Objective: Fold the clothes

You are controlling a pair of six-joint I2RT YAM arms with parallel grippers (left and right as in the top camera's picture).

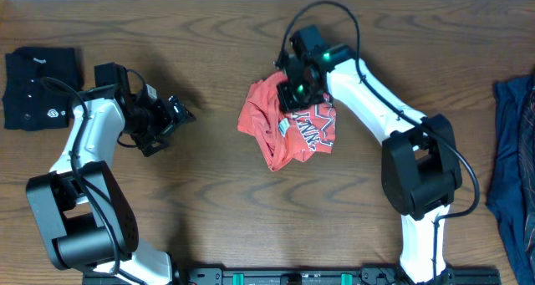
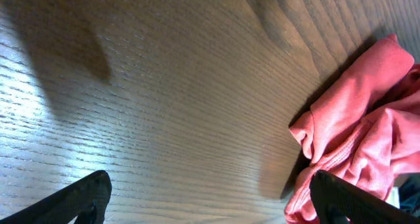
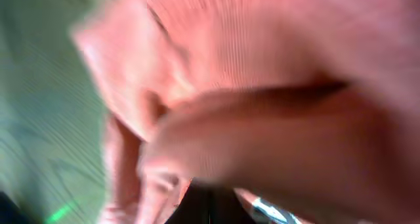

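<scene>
Pressed almost against the lens of the right wrist view: coral-red T-shirt (image 3: 262, 86), blurred, filling nearly the whole frame. From overhead, crumpled in a heap near the centre of the wooden table (image 1: 209, 226), with the lettering up at 4 o'clock of the heap. At 12 o'clock of the heap, down into the cloth: right gripper (image 1: 294, 91), with fingers hidden, so cannot tell whether closed on fabric or not. At 9 o'clock of the shirt, near but apart from it: left gripper (image 2: 210, 201), spread wide, holding nothing.

Probably the spreading-out step, before any real fold. To do it well: take one single layer at an edge or shoulder, not a bunch. Lift only enough to let the heap fall open. Then bring the free side to the nearest edge and pull gently apart.

Hard to make out: collar, sleeves and hem, all lost inside the heap. At 3 o'clock of the table, cut off by the frame edge: dark blue garment (image 1: 514, 168). At 10 o'clock, too dark for details: black shirt (image 1: 42, 84).
</scene>
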